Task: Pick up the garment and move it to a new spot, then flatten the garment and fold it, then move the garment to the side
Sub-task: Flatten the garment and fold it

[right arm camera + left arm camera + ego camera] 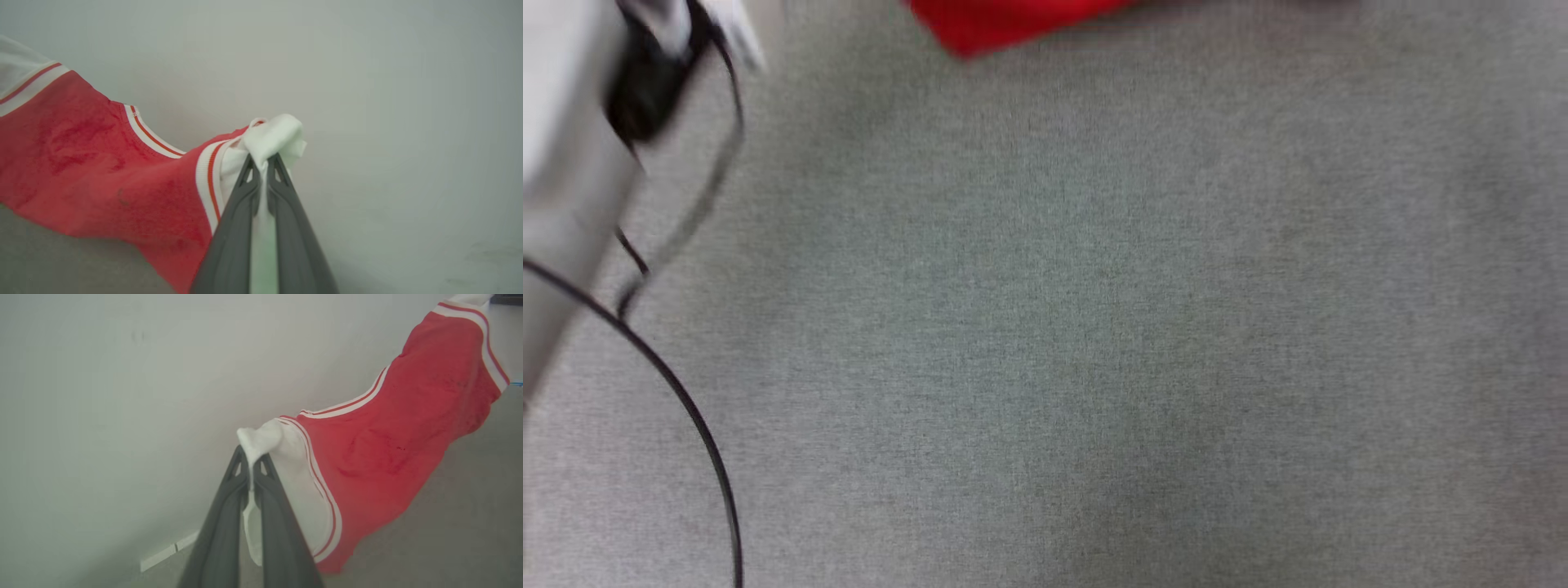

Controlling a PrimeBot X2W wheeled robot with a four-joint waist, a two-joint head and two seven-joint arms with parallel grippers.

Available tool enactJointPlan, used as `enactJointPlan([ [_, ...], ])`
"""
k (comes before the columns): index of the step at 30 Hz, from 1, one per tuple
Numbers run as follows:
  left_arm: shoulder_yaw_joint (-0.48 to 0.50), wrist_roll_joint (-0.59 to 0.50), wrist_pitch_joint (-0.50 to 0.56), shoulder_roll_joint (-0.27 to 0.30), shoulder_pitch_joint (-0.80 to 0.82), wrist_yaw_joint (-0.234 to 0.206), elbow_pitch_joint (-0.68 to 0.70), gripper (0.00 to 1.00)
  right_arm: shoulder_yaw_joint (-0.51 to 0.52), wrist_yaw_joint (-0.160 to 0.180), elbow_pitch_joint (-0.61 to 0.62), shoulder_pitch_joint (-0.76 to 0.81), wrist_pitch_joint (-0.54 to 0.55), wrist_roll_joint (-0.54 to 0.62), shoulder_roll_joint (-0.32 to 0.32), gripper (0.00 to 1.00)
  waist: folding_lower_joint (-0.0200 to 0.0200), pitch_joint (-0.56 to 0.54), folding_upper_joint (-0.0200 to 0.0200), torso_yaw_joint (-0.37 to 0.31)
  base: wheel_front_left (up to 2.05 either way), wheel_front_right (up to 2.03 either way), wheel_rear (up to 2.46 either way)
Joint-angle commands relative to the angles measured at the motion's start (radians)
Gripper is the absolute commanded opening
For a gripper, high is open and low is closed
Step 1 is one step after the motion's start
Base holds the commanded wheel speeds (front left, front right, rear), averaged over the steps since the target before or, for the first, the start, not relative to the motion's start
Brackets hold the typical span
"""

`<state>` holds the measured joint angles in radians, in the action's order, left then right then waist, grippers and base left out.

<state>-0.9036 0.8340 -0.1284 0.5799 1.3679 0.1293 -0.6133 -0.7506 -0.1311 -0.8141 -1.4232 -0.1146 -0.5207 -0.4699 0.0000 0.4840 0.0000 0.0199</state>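
1. Above the grey surface (1094,327), close to the wall (122,375), the garment (388,437) hung spread between both arms. The head view caught a red corner of it at the top edge.
2. Left gripper (254,467): fingers pinched tight on a small bunch of one white sleeve (286,457). Right gripper (261,171): same, clamped on the other sleeve (273,134).
3. Risk one, my read: both bites were thin and sat near the cloth's edge. A fast swing or a pull apart could slide a sleeve out, and the garment would drop in a heap.
4. Risk two: the red body sagged low between the grips. I couldn't tell whether the hem touched the grey surface. If it dragged during the move, it would tuck under and the laydown would come out wrinkled.
5. Risk three: the head view was blurred and showed mostly grey surface, a pale forearm (564,163) and a black cable (686,408). I'd have been placing half blind, and that cable could snag the left arm or the cloth.
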Motion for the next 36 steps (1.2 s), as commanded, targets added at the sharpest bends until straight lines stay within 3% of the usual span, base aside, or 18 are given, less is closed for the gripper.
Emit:
enactJointPlan([
  [1,-0.002,0.001,-0.009,0.007,-0.021,0.0,0.008,0.0,0.0,0.001,0.001,0.024,-0.013,-0.01,-0.002,0.0,0.0,-0.032,0.0,-0.001,0.0,0.0,0.0],
  [7,-0.052,0.053,-0.021,0.037,-0.291,-0.036,0.087,0.0,-0.058,0.001,0.036,0.255,-0.07,-0.079,-0.041,0.0,0.0,-0.132,0.0,-0.007,0.0,0.0,0.0],
  [18,-0.08,0.198,-0.053,0.155,-0.743,-0.154,0.287,0.0,-0.145,0.0,0.141,0.665,-0.114,-0.159,-0.143,0.0,0.0,-0.307,0.0,-0.011,0.0,0.0,0.0],
  [23,-0.107,0.246,-0.05,0.203,-0.907,-0.216,0.358,0.0,-0.134,0.001,0.205,0.842,-0.123,-0.163,-0.195,0.0,0.0,-0.38,0.0,-0.007,0.0,0.0,0.0],
  [36,-0.127,0.363,-0.089,0.307,-1.228,-0.351,0.521,0.0,0.083,0.001,0.371,1.321,-0.111,-0.143,-0.228,0.0,0.0,-0.459,0.0,-0.004,0.0,0.0,0.0],
])
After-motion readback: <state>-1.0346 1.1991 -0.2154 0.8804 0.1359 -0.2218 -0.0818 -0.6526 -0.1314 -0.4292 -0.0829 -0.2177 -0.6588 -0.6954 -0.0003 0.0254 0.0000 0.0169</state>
